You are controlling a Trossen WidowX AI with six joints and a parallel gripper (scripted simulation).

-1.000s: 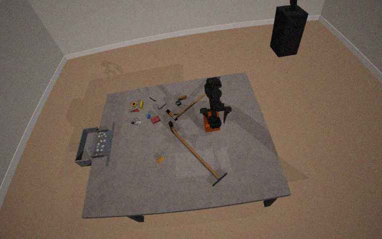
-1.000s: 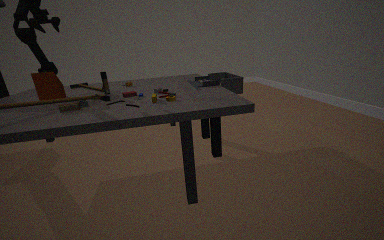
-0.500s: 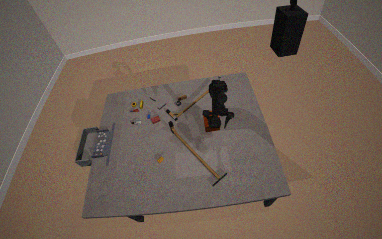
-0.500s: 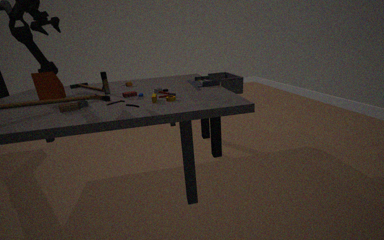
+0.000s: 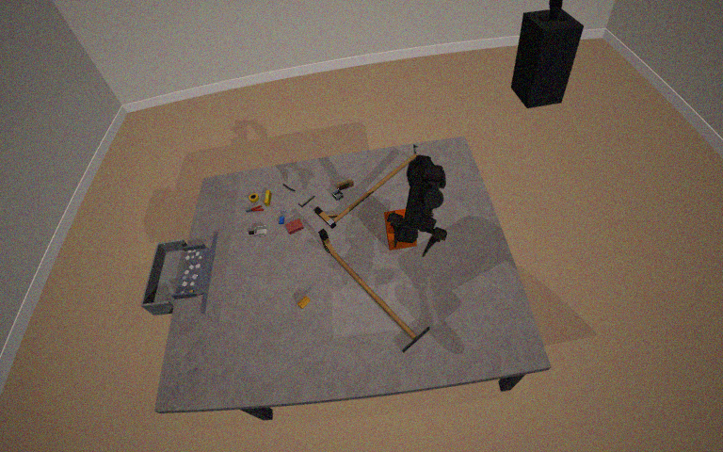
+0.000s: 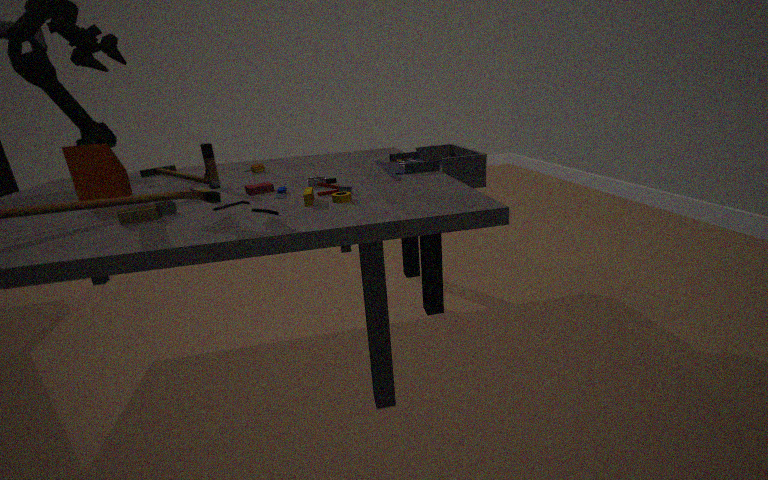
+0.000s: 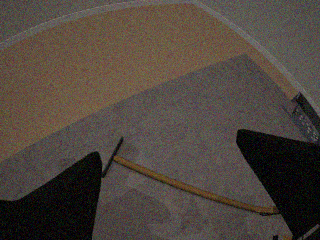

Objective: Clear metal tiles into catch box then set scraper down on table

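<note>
The long scraper, with a wooden handle (image 5: 370, 293) (image 7: 185, 187) and a thin dark crosswise blade (image 5: 415, 339) (image 7: 112, 157), lies on the table; a dark-topped block (image 5: 323, 234) (image 6: 207, 161) stands up at its other end. Several small pale metal tiles (image 5: 191, 266) lie on the blue-grey bench plate (image 5: 201, 286) at the table's left edge. The grey catch box (image 5: 153, 277) (image 6: 464, 169) adjoins the plate's outer end; its inside is partly hidden. My gripper (image 5: 409, 250) (image 6: 116, 66) (image 7: 172, 148) is open and empty, high above the table and clear of the scraper.
A second wooden-handled tool (image 5: 376, 187) (image 6: 135, 199) lies near the arm base. An orange panel (image 5: 391, 234) (image 6: 96, 172) stands below the arm. A red block (image 5: 294, 226) (image 6: 259, 188), a yellow block (image 5: 303, 301) (image 6: 257, 168), a tape roll (image 5: 253, 197) (image 6: 341, 196) and small tools lie about.
</note>
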